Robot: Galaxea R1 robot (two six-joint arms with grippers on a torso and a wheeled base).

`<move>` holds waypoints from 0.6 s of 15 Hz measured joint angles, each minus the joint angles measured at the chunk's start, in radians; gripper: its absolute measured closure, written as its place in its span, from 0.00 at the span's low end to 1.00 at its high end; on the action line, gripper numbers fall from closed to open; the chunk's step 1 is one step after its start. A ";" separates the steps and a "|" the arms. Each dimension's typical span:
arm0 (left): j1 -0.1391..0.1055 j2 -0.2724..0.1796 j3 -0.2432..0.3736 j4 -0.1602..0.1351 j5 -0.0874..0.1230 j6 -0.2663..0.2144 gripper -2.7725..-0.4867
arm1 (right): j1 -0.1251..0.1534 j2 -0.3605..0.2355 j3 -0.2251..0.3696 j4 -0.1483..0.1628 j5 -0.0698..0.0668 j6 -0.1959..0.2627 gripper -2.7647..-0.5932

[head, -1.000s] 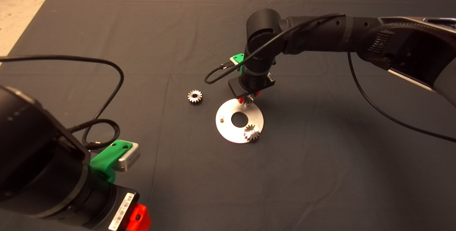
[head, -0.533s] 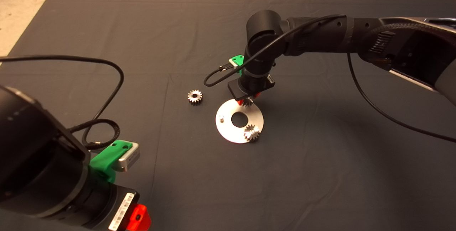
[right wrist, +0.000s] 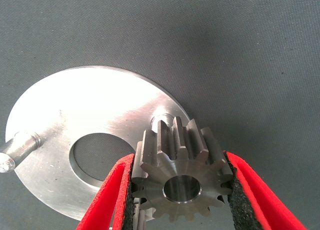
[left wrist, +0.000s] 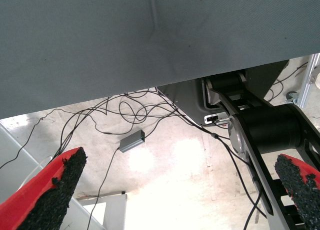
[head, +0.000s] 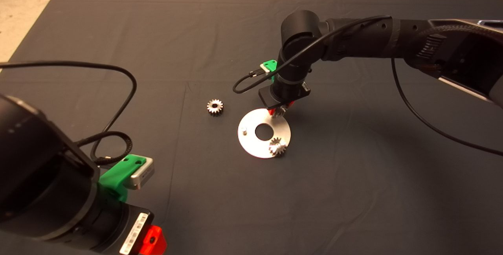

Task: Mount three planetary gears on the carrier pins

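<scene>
- Head view: our right gripper (head: 279,110) hangs over the far edge of the carrier disc (head: 251,142), mid second install. One planetary gear (head: 277,147) sits on the disc's near-right pin, one loose gear (head: 215,107) lies left of the disc with open mat around it, and the bare pin (head: 244,131) stands at the disc's left.
- Left wrist view: our left gripper (left wrist: 180,200) is parked, fingers spread, empty.
- Right wrist view: the pads pinch a held gear (right wrist: 181,176) above the target pin (right wrist: 161,121); next we must line hole over pin and lower.
</scene>
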 joint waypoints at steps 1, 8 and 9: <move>0.000 0.000 0.000 0.000 0.000 0.000 0.01 | 0.000 0.000 0.000 0.000 0.000 0.000 0.78; 0.000 0.000 0.000 0.000 0.000 0.000 0.01 | 0.000 0.003 0.000 0.000 0.000 -0.001 0.78; 0.000 0.000 0.000 0.000 0.000 0.000 0.01 | 0.000 0.004 0.000 0.000 0.000 -0.001 0.78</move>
